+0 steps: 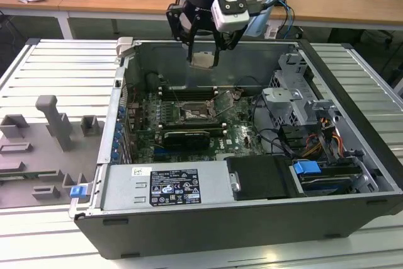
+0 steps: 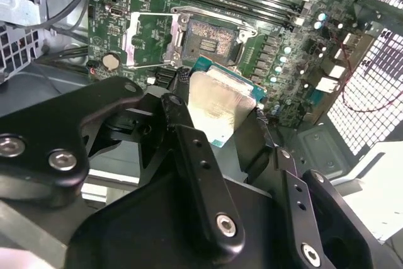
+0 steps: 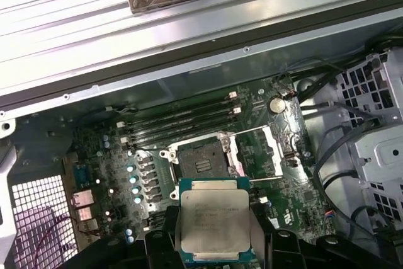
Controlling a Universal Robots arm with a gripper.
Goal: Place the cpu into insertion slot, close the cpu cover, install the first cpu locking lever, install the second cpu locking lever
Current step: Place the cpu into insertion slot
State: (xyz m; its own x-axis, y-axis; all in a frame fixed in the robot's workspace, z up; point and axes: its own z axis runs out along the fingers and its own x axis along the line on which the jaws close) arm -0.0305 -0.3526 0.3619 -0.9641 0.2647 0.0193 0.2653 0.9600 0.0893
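My gripper (image 1: 203,53) hangs above the open computer case, shut on the cpu (image 1: 203,60), a flat square chip with a dull silver top. In the first wrist view the cpu (image 3: 214,222) (image 2: 217,108) sits level between the black fingers (image 2: 179,110). The insertion slot (image 1: 192,114) (image 3: 201,157) (image 2: 211,33) lies open on the green motherboard, below and slightly ahead of the chip. The cpu cover (image 1: 228,100) (image 3: 264,149) (image 2: 148,39) is flipped up beside the slot, toward the exterior view's right. The thin locking levers stand raised around the slot.
Long black memory slots (image 3: 182,118) run just behind the socket. A drive cage (image 1: 296,102) and cables fill the case's right part in the exterior view; a power supply (image 1: 167,187) lies along its front. Grey fixtures (image 1: 53,124) stand on the table at the left.
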